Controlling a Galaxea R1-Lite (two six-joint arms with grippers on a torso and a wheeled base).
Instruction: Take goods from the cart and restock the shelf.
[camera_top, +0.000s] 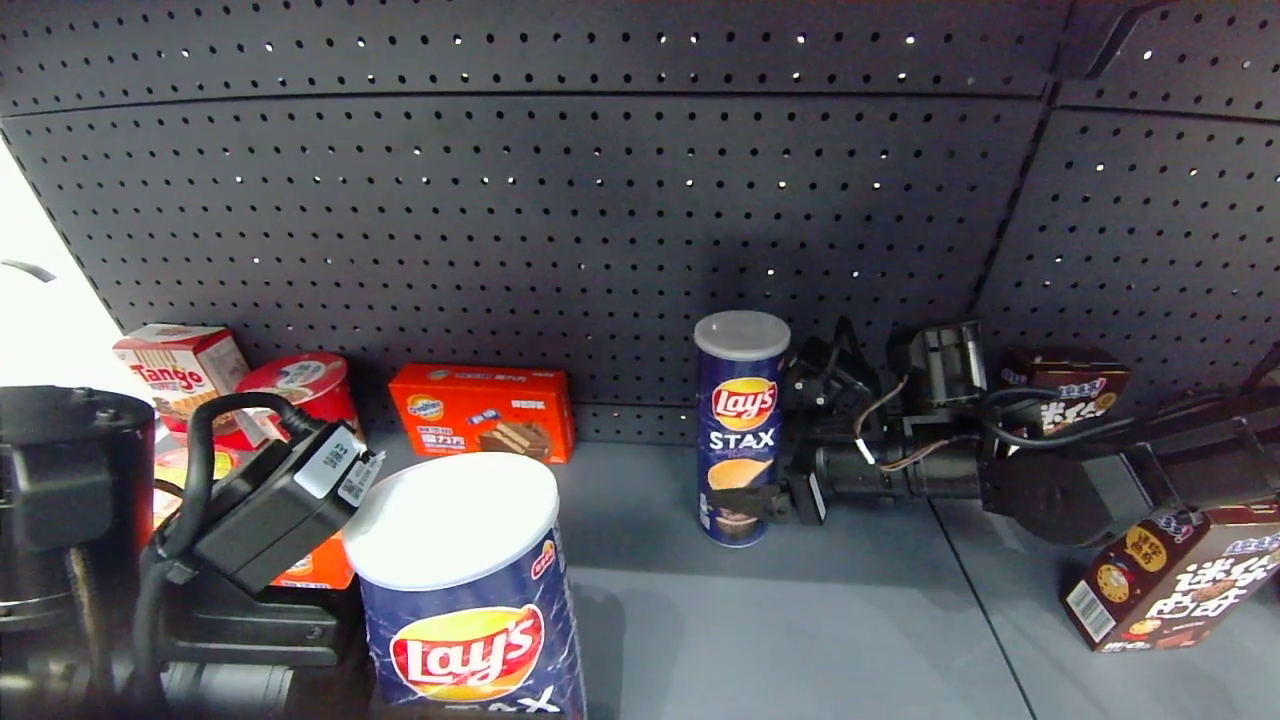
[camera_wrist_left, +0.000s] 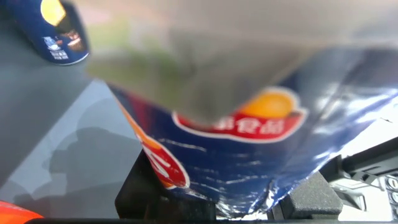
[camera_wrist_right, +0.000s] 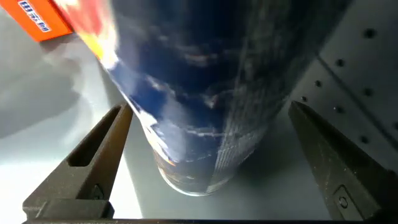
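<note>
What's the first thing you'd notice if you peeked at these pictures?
First, the big blue chips can up close at the front, gripped by the left claw. Next, a second blue chips can standing farther back on the grey shelf, with the right claw open around it. A bright orange box sits by the back wall.

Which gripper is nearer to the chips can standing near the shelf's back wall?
Right. The right gripper straddles the standing can, open; the left gripper holds a second can, off to its left.
</note>
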